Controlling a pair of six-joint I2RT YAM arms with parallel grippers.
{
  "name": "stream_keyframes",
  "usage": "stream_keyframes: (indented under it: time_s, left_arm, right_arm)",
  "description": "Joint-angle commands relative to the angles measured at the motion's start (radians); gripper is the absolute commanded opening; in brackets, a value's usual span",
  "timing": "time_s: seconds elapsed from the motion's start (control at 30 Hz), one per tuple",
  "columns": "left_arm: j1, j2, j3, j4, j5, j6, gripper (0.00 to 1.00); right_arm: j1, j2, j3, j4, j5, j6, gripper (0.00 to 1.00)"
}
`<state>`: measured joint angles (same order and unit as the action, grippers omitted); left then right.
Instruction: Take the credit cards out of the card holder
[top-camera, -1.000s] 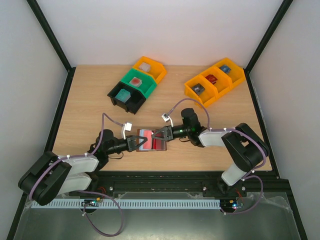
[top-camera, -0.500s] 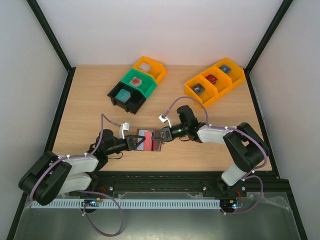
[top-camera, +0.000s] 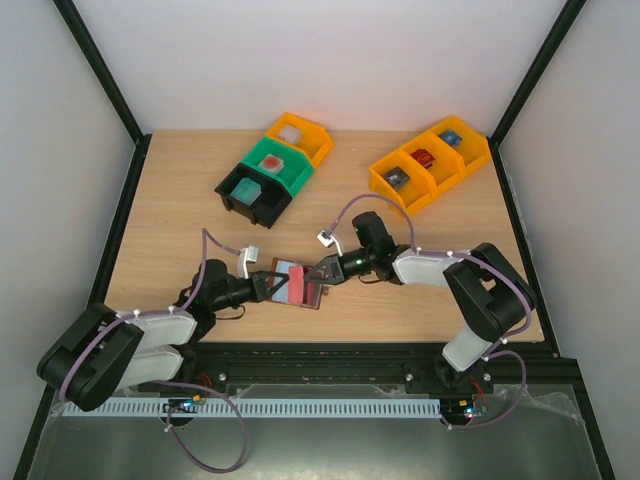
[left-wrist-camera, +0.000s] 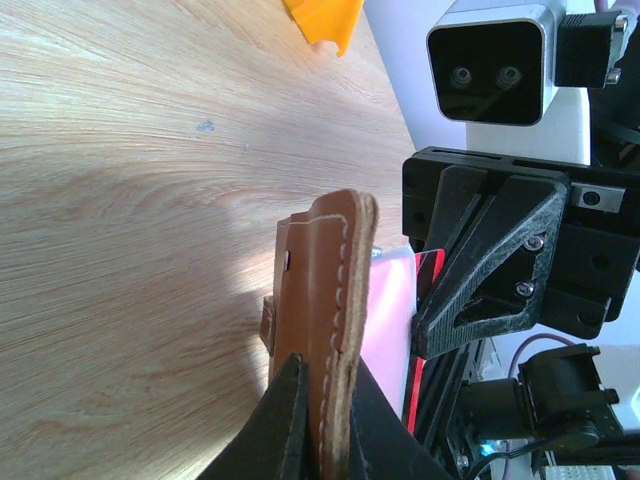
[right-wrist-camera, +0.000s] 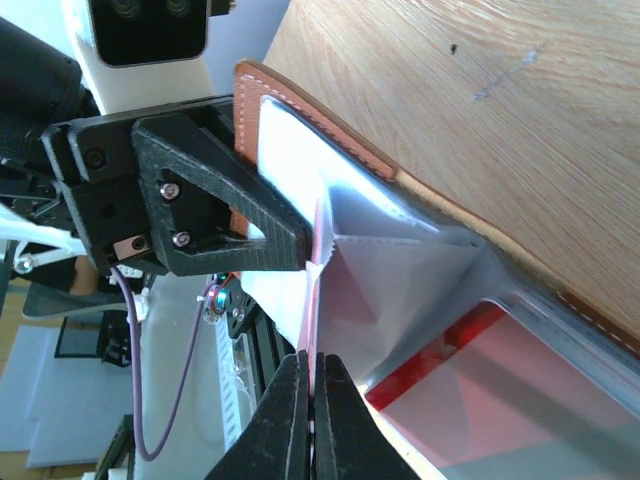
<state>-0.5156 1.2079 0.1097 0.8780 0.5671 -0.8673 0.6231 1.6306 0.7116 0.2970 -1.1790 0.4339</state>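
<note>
a: where is the card holder, and why are you gripping it like that?

b: the card holder (top-camera: 298, 286) is being held open above the bench (top-camera: 180, 200), close to the near edge and about midway along it, between my two arms. my left pincer (left-wrist-camera: 325, 385) is clamping narrow on the brown leather edge of one half. i am judging that this is anchoring it, so it is not sliding or folding shut while the other side is being worked.

a: and the right one?

b: my right pincer (right-wrist-camera: 311, 365) is pinching tight on a thin pinkish leaf (right-wrist-camera: 316, 300) that is standing on edge out of the pale inside. pulling against the anchored half is, i think, the way a card is going to come free.

a: is that leaf a card?

b: i am not able to tell. i am seeing it edge-on only, so it could be a card or a flap of the clear pocket. a red card (right-wrist-camera: 510, 370) is showing through the clear pocket just beside it, lying flat inside the holder.

a: what else is hiding?

b: from above, my pincers are covering both ends of the holder, so the number of cards inside is not showing. whether the clamped half is level or tilting a little, i cannot tell. the snap tab (left-wrist-camera: 270, 322) is showing only as a small stub, and an orange bin (left-wrist-camera: 325, 20) is getting cut off at the top of the left wrist view.
</note>
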Motion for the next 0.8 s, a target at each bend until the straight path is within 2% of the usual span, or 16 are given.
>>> stream_keyframes:
  time_s: [0.0,0.2,0.37,0.6,0.63,0.7,0.77]
  left_arm:
    - [0.014,-0.005,-0.004,-0.008,-0.036,-0.001,0.02]
    - [0.061,0.0,-0.009,-0.136,-0.129,-0.043,0.02]
    - [0.099,0.011,-0.019,-0.204,-0.173,-0.08,0.02]
    - [0.123,0.024,-0.021,-0.296,-0.233,-0.122,0.02]
    - [0.125,0.023,-0.021,-0.31,-0.242,-0.126,0.04]
    - [0.13,0.016,-0.02,-0.343,-0.266,-0.138,0.15]
    - [0.134,0.008,-0.02,-0.368,-0.282,-0.146,0.21]
  right_arm:
    - [0.009,0.026,-0.002,0.024,0.005,0.008,0.02]
    - [-0.024,0.037,0.027,-0.115,0.135,-0.032,0.02]
    - [-0.098,0.018,0.029,-0.156,0.158,-0.009,0.02]
    - [-0.114,-0.057,0.15,-0.351,0.253,-0.08,0.01]
    - [-0.117,-0.06,0.167,-0.384,0.277,-0.09,0.02]
    - [-0.121,-0.068,0.204,-0.449,0.335,-0.116,0.02]
    - [-0.122,-0.084,0.234,-0.499,0.387,-0.144,0.02]
